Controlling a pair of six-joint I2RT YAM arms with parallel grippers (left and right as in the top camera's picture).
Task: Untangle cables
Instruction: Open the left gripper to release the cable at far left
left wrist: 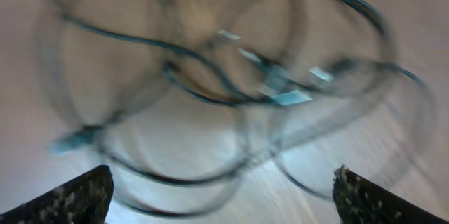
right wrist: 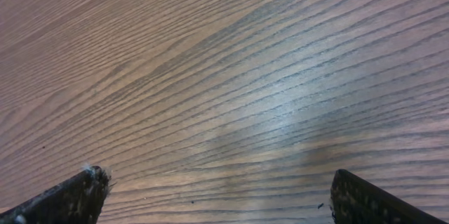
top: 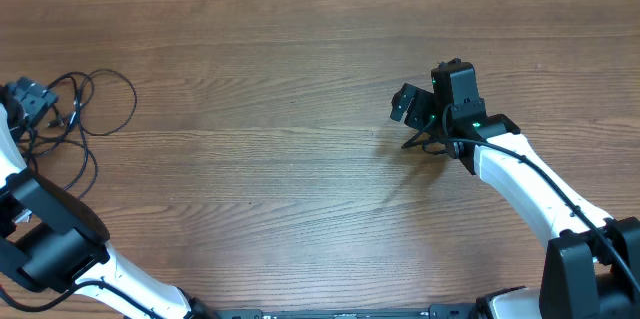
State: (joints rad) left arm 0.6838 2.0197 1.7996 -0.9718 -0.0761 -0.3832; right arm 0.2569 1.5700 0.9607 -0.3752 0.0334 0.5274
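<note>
The cables lie as a loose tangle of thin black loops at the table's far left edge. My left gripper hovers right over the tangle's left part. In the left wrist view the cables are blurred, overlapping loops with small pale plug ends near the middle. That gripper is open, its dark fingertips wide apart at the bottom corners with nothing between them. My right gripper is far off at the right centre, also open, over bare wood.
The wooden table spreads between the two arms. The left arm's white link runs along the left edge beside the lower cable loop. The right arm reaches in from the lower right corner.
</note>
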